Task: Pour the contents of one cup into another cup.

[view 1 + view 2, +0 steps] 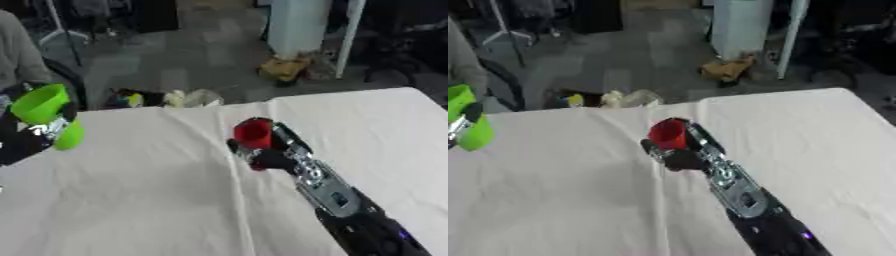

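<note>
A red cup (254,131) is held above the middle of the white table (157,200), and my right hand (273,157) is curled round it, the arm coming in from the lower right. At the far left my left hand (39,134) holds a bright green cup (44,107) raised above the table's left edge, tilted with its mouth up and to the left. In the right eye view only part of the green cup (467,120) shows at the left border. What is inside either cup cannot be seen.
The table's far edge runs across the upper part of the view. Beyond it lie a small heap of bags (166,98) on the floor, a white pillar (297,25) and a brown thing (284,67) at its foot. A grey sleeve (16,50) shows at the upper left.
</note>
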You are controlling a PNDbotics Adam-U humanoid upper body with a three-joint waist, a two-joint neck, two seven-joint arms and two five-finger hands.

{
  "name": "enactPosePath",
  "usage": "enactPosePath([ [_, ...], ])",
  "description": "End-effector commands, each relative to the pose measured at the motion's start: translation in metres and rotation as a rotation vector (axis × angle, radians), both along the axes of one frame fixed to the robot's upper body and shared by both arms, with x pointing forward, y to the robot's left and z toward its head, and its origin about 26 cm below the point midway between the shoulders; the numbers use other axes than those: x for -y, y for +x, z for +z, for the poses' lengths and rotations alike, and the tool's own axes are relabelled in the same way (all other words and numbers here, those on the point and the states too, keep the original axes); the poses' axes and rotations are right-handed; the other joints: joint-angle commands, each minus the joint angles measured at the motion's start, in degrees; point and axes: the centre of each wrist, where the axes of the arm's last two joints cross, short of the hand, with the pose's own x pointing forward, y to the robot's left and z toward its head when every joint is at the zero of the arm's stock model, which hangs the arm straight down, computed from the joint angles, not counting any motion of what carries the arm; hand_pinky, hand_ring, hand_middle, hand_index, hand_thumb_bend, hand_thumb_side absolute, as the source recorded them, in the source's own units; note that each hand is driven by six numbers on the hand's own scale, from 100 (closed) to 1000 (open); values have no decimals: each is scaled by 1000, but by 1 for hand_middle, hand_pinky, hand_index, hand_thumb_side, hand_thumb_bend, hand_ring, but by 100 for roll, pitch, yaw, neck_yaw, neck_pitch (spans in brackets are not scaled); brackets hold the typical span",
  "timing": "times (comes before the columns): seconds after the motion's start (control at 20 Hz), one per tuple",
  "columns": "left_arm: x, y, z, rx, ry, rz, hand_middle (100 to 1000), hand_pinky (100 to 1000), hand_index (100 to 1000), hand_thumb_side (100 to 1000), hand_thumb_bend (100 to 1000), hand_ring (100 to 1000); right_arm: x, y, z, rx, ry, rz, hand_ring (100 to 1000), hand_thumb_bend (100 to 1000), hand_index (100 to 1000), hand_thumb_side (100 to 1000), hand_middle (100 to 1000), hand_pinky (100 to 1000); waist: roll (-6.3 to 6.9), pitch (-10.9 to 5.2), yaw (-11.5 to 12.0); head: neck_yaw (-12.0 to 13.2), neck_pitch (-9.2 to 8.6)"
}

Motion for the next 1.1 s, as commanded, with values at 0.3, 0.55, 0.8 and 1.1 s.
enactPosePath([
  [0.3,1,17,-32,-5,20,87,490,405,711,491,390,355,17,3,8,60,30,-163,413,100,510,277,338,499,5,-49,-55,63,11],
  [0.55,7,23,-56,-34,92,101,511,432,722,501,439,388,21,3,-5,50,13,-218,425,100,517,305,346,506,5,-40,-76,88,11],
  [0.8,11,24,-77,-60,141,104,534,451,736,505,482,419,25,3,-15,48,-11,-250,444,100,519,306,348,514,-13,-24,-93,99,2],
  [1.1,15,20,-97,-69,179,91,566,474,751,511,520,459,27,1,-26,38,-47,-262,511,100,526,317,355,534,-25,-2,-108,93,-14],
])
